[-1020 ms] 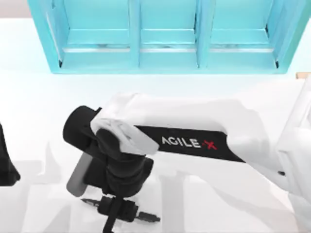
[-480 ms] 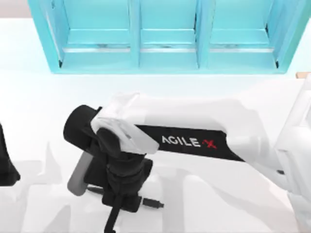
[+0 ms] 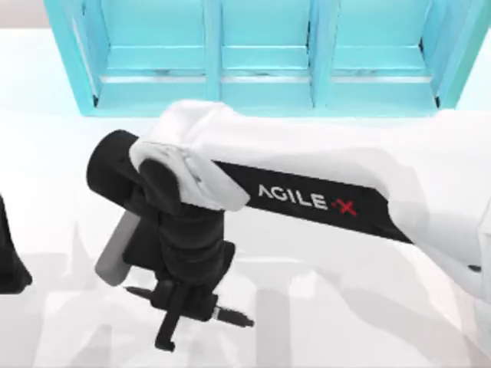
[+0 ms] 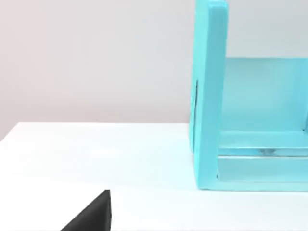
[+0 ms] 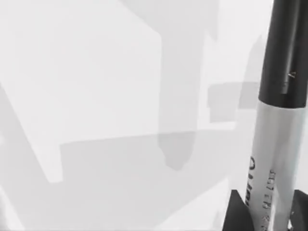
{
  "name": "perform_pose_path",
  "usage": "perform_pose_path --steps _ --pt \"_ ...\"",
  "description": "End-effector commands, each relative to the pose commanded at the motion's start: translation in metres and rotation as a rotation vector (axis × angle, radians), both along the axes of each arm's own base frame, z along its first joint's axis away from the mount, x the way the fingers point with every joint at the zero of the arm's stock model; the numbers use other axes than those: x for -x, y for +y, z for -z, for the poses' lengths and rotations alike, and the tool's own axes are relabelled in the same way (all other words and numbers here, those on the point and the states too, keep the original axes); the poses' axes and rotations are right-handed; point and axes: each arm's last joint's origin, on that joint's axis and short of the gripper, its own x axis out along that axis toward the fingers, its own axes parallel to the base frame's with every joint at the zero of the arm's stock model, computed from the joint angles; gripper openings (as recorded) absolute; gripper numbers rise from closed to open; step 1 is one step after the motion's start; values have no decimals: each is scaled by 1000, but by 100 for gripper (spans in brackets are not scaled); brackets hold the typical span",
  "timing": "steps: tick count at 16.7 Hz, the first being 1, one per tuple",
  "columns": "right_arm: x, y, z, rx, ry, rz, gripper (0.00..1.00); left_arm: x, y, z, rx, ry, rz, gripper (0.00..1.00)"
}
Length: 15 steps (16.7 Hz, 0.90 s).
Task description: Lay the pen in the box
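The right arm's black two-finger gripper sits over the white table at lower centre-left of the top view, fingers clamped on the slim marker pen. Pen's black ends stick out on both sides of the gripper, roughly level, above the tabletop. In the right wrist view the pen shows its black end and grey-white printed barrel running between the dark fingers, shadows on the table behind it. The large turquoise three-compartment shelf unit stands along the far edge, well apart from the pen. The left arm sits parked at the table's left edge, its gripper's state cannot be told; its wrist view shows the shelf unit's end wall.
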Motion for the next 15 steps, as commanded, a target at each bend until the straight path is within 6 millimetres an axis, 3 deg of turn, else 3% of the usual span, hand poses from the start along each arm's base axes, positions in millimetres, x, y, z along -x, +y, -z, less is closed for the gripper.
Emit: perform_pose_path --steps 5,10,13,15 --pt "5 -1 -48 -4 -5 -18 0 0 0 0 0 0 0 100" --pt "4 -2 -49 -3 -4 -13 0 0 0 0 0 0 0 100" --pt "-19 -20 -47 22 7 117 0 0 0 0 0 0 0 100" --pt "-49 -49 -46 50 18 307 0 0 0 0 0 0 0 100"
